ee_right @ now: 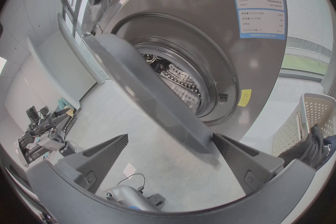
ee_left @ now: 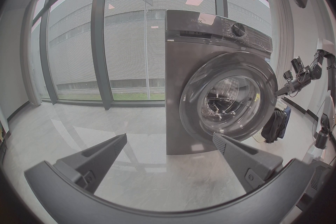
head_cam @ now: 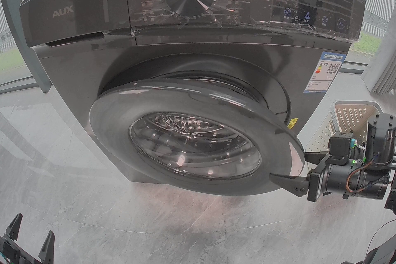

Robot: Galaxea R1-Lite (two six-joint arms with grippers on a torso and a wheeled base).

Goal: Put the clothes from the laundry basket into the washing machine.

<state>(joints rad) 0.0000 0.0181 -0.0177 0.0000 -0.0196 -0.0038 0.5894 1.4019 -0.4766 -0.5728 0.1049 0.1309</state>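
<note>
Right pincer (head_cam: 291, 168) (ee_right: 167, 139) spread wide, set astride the free edge of the door (head_cam: 123, 112) (ee_right: 147, 88) of the washing machine (head_cam: 103, 58) (ee_right: 210, 0). One finger (ee_right: 241, 161) right against the door's rim, the other finger (ee_right: 101, 154) well apart from it on the outer side. Nothing clamped.

Door swung partly out from the machine's front, glass porthole facing the room, a gap on the right-hand side. Through that gap, the round opening and the perforated metal drum (ee_right: 175, 77).

Just to the right of the machine, on the floor (head_cam: 165, 219), the laundry basket (head_cam: 354, 116) (ee_right: 308, 112): white, with perforated walls. Dark clothes (ee_right: 308, 151) (ee_left: 274, 125) draped over its rim, hanging down the outside, with a bit of blue beside them.

Left pincer (head_cam: 34, 225) (ee_left: 168, 137) low and well apart from the machine, on the left side, over bare glossy floor. Fingers far apart, nothing between them, touching nothing.

On the machine's front, right of the opening, a blue-edged label (head_cam: 326, 71) and a small yellow sticker (head_cam: 292, 123). Behind the machine, a tall window (ee_left: 122, 42).
</note>
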